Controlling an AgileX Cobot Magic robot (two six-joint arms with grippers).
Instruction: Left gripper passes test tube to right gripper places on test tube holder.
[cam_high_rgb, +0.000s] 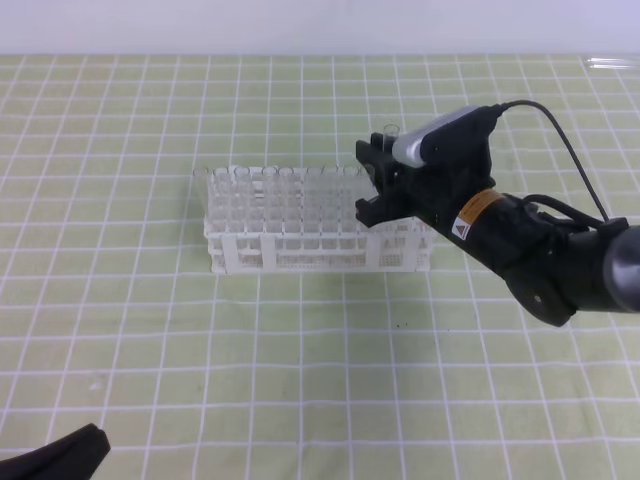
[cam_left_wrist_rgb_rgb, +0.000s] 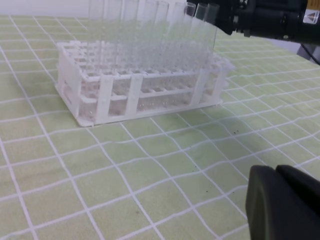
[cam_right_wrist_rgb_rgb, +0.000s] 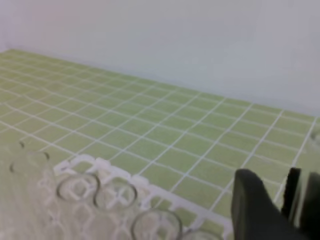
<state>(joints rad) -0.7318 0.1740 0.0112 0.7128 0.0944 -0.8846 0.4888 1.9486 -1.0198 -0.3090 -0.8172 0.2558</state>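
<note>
**Right claw hovering at the rack's right end**

The right gripper (cam_high_rgb: 372, 178) is standing over the test tube holder (cam_high_rgb: 300, 250), jaws parted. The test tube (cam_high_rgb: 390, 130) is peeking above them; whether they are gripping it is unclear. The left gripper (cam_left_wrist_rgb_rgb: 282, 200), cropped, is sitting closed, empty.

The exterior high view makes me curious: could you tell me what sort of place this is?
Probably a robot test bench staged like a lab: a white test tube holder filled with clear tubes, a green grid-patterned mat and a plain pale wall.
</note>
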